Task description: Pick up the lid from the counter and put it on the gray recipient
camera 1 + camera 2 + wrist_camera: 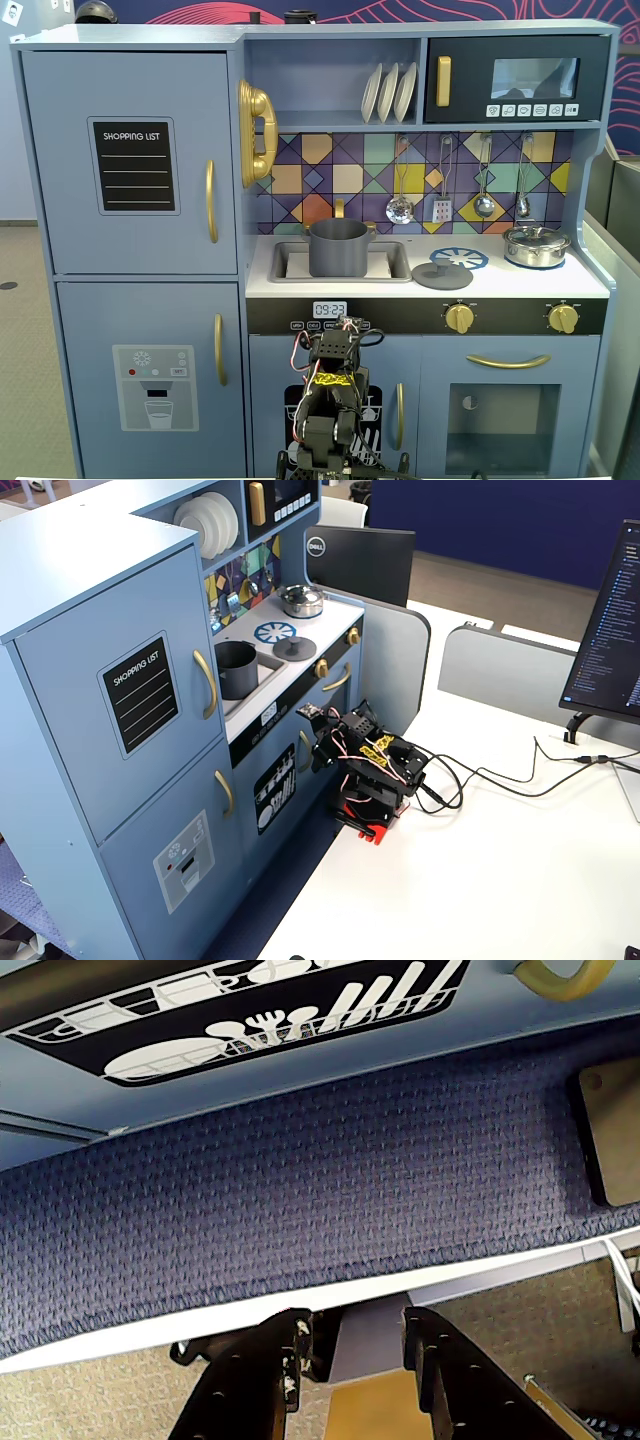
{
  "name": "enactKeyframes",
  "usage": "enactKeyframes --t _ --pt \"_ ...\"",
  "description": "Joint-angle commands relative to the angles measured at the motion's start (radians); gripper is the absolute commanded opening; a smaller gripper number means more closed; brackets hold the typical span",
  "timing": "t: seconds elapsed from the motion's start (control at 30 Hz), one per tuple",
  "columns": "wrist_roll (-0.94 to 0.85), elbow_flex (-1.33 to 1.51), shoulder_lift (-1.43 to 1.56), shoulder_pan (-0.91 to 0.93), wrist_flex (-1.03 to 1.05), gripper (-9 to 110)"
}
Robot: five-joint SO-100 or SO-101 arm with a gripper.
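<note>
Arm folded low in front of the toy kitchen, its gripper (355, 1345) narrowly parted and empty, well apart from the lid (442, 274), which lies flat on the counter just right of the gray pot (338, 247) in the sink, open-topped to receive it.

toy kitchen (130, 160), pale blue, filling frame. gray recipient (338, 247) upright in sink (395, 262), open top, no lid on. lid (442, 275) flat on counter right of sink, knob up, apart from recipient, overlapping edge of blue burner print (465, 257). shiny silver pot (536, 245) with own lid further right, near counter's right end. utensils (400, 208) hanging on tiled backsplash. white plates (388, 92) on shelf above, microwave (517, 78) to their right. black arm (330, 410) folded low at bottom centre, in front of cabinet doors, well below counter. gripper state not readable.
</note>
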Motion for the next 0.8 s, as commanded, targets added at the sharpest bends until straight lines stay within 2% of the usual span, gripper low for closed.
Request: enactKeyframes --t 0.0,0.17,0.33,0.53,0.7,0.77 --pt "0.011 -0.207 -0.118 0.025 0.080 0" --pt "-0.051 -0.509 -0.244 0.072 0.008 0" --pt "-0.066 -0.686 -0.311 0.173 -0.170 0" --pt "-0.052 -0.635 -0.302 0.316 -0.621 0" --pt "-0.069 -0.488 -0.296 0.400 -0.999 0" --pt "-0.072 -0.445 -0.314 0.434 -1.075 0"
